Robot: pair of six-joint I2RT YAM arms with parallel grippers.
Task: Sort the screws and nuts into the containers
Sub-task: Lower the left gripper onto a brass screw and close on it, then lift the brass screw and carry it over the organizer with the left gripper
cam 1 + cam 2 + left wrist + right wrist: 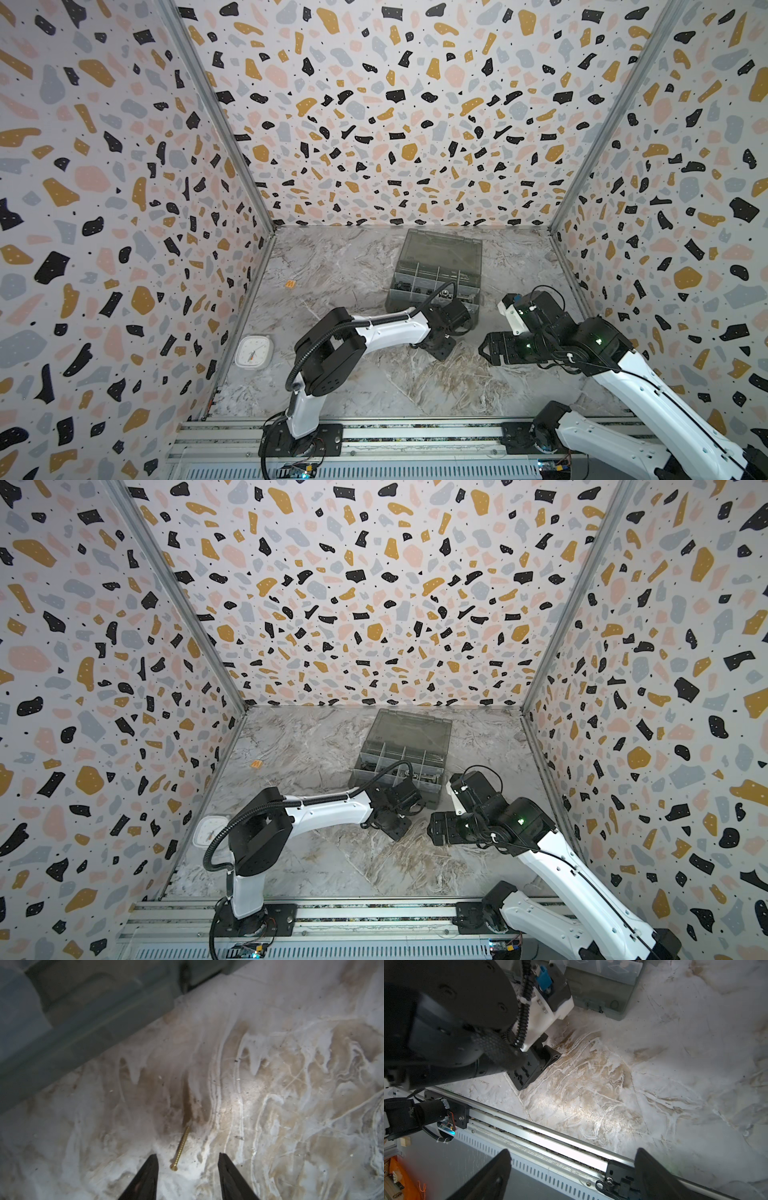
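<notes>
The marbled desk [374,386] fills the floor of the patterned booth, with a metal rail [386,434] along its near edge carrying both arm bases.

The right arm [623,374] climbs from the rail at the near right and slopes back toward the middle. It folds at the elbow, so its wrist tips steeply down at the desk. The left arm [390,330] stands up from its base and doubles over at a black elbow. Its white forearm then reaches right and back to the near edge of the organiser box [465,318], where the wrist tips down at the desk.

The smoky-grey box sits toward the back with its lid [442,249] raised. Its containers [419,276] lie open in rows (small dark and shiny pieces sit in the near ones, too small to tell apart). A white square clock [253,352] lies at the left wall.

The right pincer [572,1149] is spread wide above the desk and rail, with nothing between its fingers. The left pincer [187,1155] stands moderately apart, low over the desk, and holds nothing.

A slim gold screw [182,1148] lies flat on the desk in front of the box's near wall. Its head sits in the gap between the left fingers, nearer one finger, and it appears to touch neither.
</notes>
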